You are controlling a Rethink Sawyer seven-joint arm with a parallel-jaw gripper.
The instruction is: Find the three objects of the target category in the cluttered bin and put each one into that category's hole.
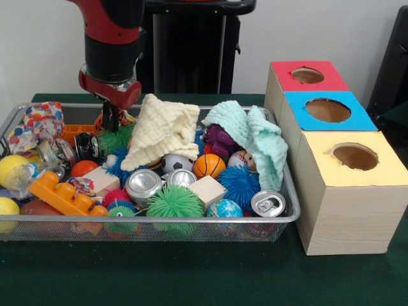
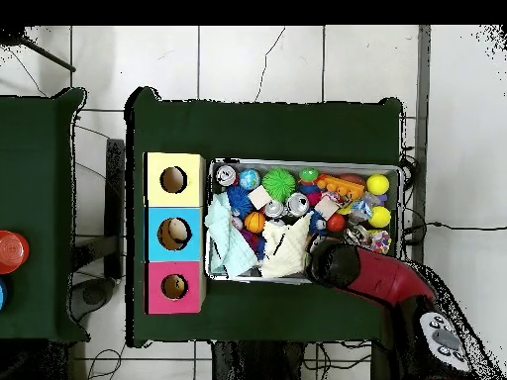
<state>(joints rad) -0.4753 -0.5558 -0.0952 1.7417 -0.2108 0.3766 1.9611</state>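
Observation:
The wire mesh bin point(image 1: 288, 191) point(image 2: 301, 165) is heaped with toys. My gripper point(image 1: 111, 120) hangs low over the bin's far left part, beside a green spiky ball point(image 1: 115, 138) and the yellow cloth point(image 1: 161, 129). In the overhead view a long stretch of the red arm shows, reaching in from the right over the bin's right end. Three silver cans point(image 1: 143, 185) point(image 1: 182, 177) point(image 1: 268, 203) lie near the front. A soccer ball point(image 1: 173, 163), a basketball point(image 1: 209, 166) and a baseball point(image 1: 240, 159) sit mid-bin. The red hole point(image 1: 308, 75), blue hole point(image 1: 327, 110) and yellow hole point(image 1: 355, 156) top the boxes on the right.
A mint cloth point(image 1: 255, 136) drapes over the bin's right side. An orange toy brick point(image 1: 64, 194), wooden blocks point(image 1: 208, 190), yellow balls point(image 1: 11, 167) and spiky balls point(image 1: 175, 204) fill the rest. The three boxes point(image 2: 175, 233) stand tight against the bin's end.

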